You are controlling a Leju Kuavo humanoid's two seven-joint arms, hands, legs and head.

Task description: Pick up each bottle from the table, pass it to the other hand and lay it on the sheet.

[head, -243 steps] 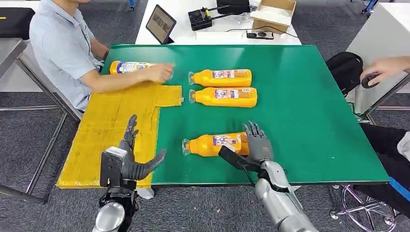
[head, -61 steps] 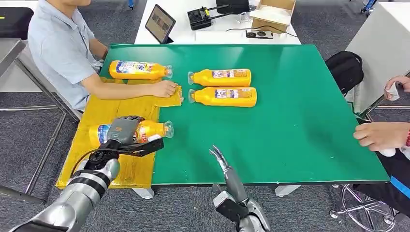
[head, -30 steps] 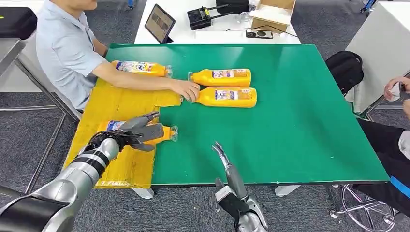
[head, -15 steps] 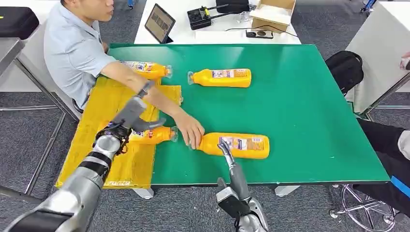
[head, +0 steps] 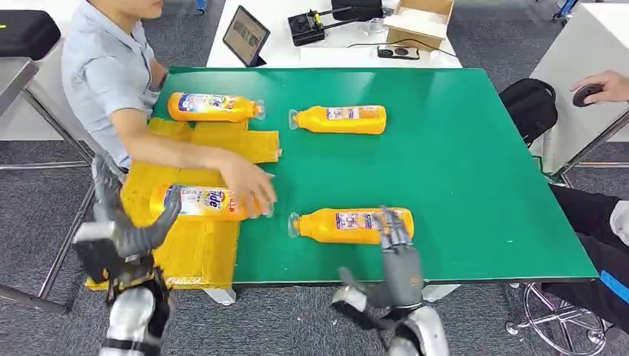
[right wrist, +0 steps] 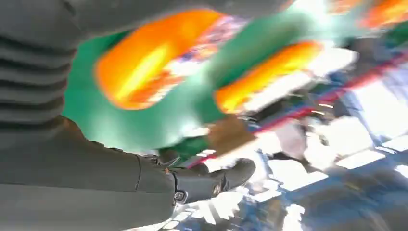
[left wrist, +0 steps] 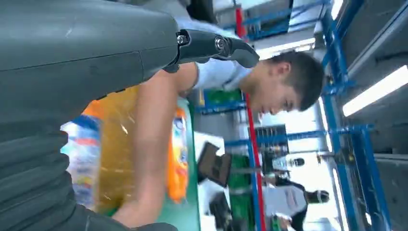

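Bottle (head: 350, 224) nearest you lies on its side on the green table (head: 482, 170), just beside the yellow sheet (head: 185, 245). Your right hand (head: 394, 245) reaches toward its base, fingers spread, holding nothing; your left hand (head: 122, 222) hangs empty. It looks full, smooth and likely to roll: take it around the labelled middle.

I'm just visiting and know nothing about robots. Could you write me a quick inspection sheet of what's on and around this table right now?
Surface: green table, yellow sheet on its left part.
Job's things: four orange bottles lying flat; near bottle and far bottle on the green, one on the sheet, one at the sheet's far end.
Clutter: nothing seen.
Hands: left hand open beside the sheet; right hand open, at the near bottle.
Cables: on the white desk behind.
Surroundings: person's hand over the sheet bottle; tablet, box.
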